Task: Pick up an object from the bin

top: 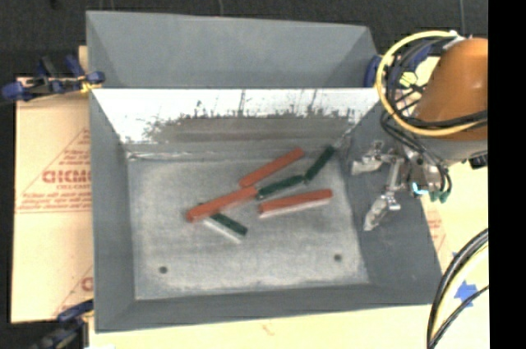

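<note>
My gripper (365, 195) hangs over the bin's right sloping wall, open, with nothing between its fingers. Nearest to it on the bin floor lies a red bar with a pale underside (296, 202). A short dark green bar (320, 163) lies tilted just up and left of the gripper. Another dark green bar (279, 187) sits between them, touching a red bar (271, 167) that slants up to the right.
A long red bar (219, 206) and a small green-and-white bar (226, 227) lie left of centre. The bars form a loose cluster mid-floor. Bare floor lies toward the front and left walls.
</note>
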Robot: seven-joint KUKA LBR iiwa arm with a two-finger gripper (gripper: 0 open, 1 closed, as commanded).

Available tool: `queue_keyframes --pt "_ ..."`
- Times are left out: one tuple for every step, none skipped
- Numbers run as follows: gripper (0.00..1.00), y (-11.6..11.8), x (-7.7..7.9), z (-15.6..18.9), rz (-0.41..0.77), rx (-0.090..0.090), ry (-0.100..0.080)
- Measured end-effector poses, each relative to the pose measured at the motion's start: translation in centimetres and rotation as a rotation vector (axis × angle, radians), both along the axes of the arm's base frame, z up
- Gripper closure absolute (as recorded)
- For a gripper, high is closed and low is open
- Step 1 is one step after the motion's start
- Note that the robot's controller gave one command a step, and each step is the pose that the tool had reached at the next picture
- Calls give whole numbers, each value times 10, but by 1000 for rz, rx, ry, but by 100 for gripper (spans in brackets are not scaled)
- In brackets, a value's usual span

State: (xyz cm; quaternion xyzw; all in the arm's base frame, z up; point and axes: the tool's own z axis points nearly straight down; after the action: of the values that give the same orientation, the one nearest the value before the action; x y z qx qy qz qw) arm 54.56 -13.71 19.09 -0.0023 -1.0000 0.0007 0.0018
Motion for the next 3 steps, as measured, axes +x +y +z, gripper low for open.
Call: queue_keyframes --pt "0 1 2 5 3 -1 -8" --pt "0 40 42 -37 96 -3 -16" --pt "100 25 52 -104 238 -6 -25"
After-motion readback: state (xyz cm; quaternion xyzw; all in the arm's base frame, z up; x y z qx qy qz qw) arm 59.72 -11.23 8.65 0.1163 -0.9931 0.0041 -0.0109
